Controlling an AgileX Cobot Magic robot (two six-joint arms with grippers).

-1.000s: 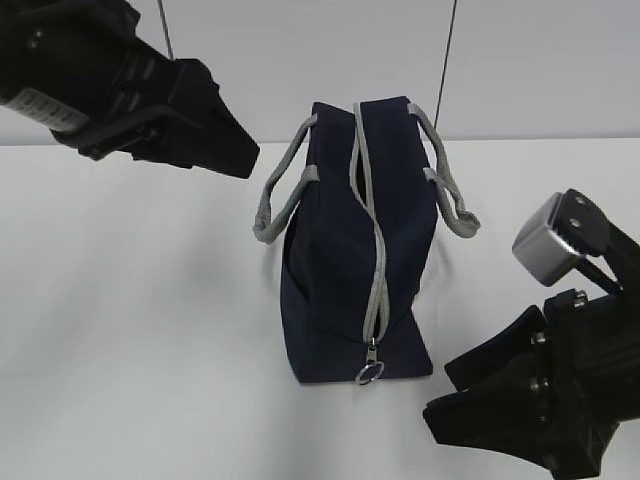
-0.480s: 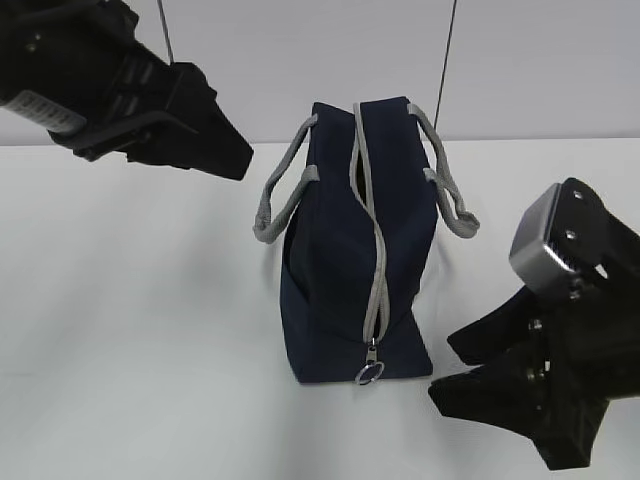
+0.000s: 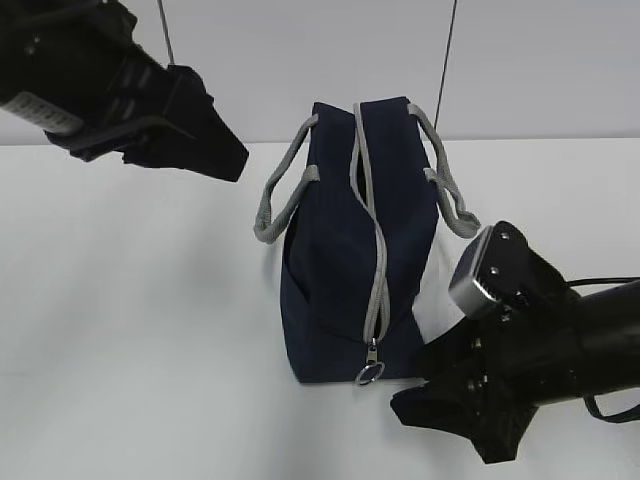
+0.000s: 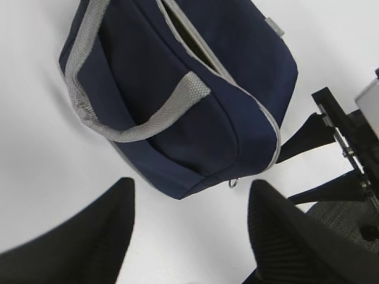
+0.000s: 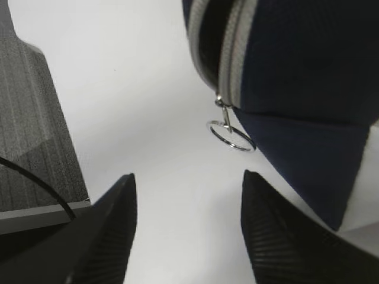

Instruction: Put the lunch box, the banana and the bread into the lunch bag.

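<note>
Standing upright, lunch bag (image 3: 355,240) points its ring pull (image 3: 369,374) toward camera.

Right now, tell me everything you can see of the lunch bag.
The lunch bag is a boxy navy-blue fabric bag standing upright on the white table. A grey zipper runs along its top and down the near end, finishing at a metal ring pull that hangs free; in the left wrist view the top shows a gap. Two grey strap handles droop to either side. The right gripper is open beside the pull, not touching; the left gripper is open too, apart.
</note>
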